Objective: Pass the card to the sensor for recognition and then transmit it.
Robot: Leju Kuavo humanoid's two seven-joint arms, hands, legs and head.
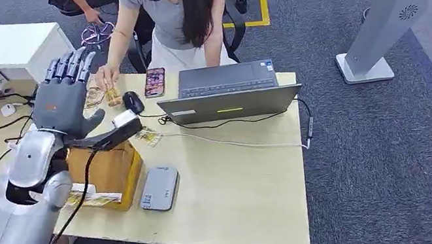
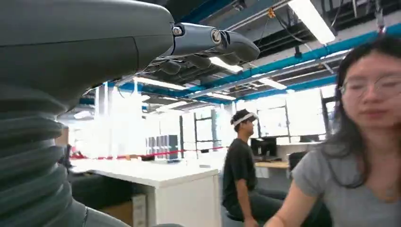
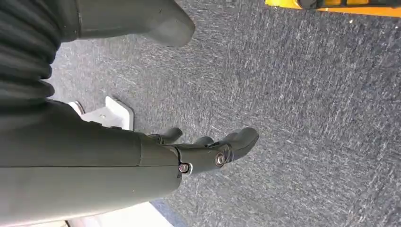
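Observation:
My left hand (image 1: 67, 97) is raised above the table's far left part, fingers stretched out and apart, holding nothing. In the left wrist view its fingers (image 2: 213, 42) point up toward the ceiling. Just beyond it a person's hand (image 1: 105, 77) holds a yellowish card (image 1: 112, 97), with a second card (image 1: 93, 97) beside it. A third card (image 1: 148, 136) lies near the laptop. A flat grey sensor box (image 1: 159, 188) sits on the table's near part. My right hand (image 3: 208, 151) hangs over the carpet, fingers loosely out, empty.
A cardboard box (image 1: 106, 173) lies under my left forearm. A phone (image 1: 154, 82), a mouse (image 1: 133, 101) and an open laptop (image 1: 228, 90) with cables sit on the table (image 1: 246, 196). A person sits across it; another behind.

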